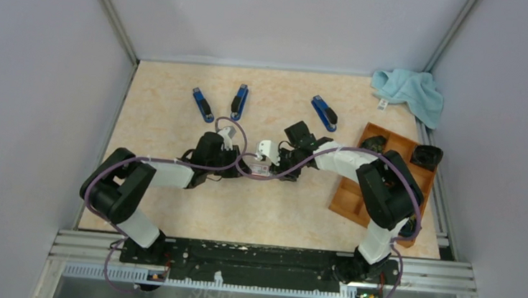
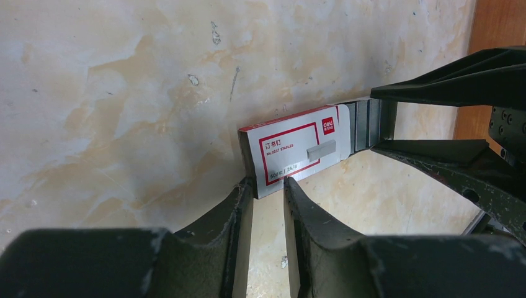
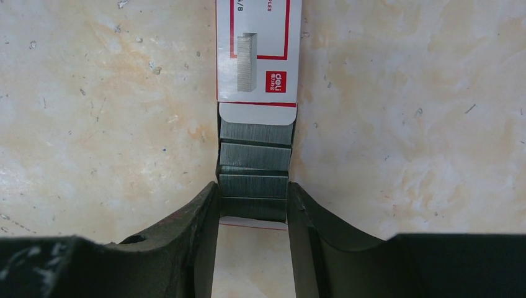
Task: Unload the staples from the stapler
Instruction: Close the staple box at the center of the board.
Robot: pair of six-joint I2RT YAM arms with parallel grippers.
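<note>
- staples (image 3: 254,162): grey strips stacked in an inner tray (image 3: 254,221) that is slid partway out of a white box (image 3: 258,49) with a red label, near the middle of the table (image 1: 169,206), between the two arms.
- right gripper (image 3: 253,200): fingers pressed against both sides of the tray, gripping it.
- left gripper (image 2: 268,186): pinched onto the opposite end of the box.
- blue staplers (image 1: 239,101): three, lying apart on the far side, untouched.

White-shelled, black-jointed arms (image 1: 169,175) (purple cables (image 1: 173,161) trailing) end in the scuffed black left gripper (image 2: 268,185) and right gripper (image 3: 253,189).
</note>
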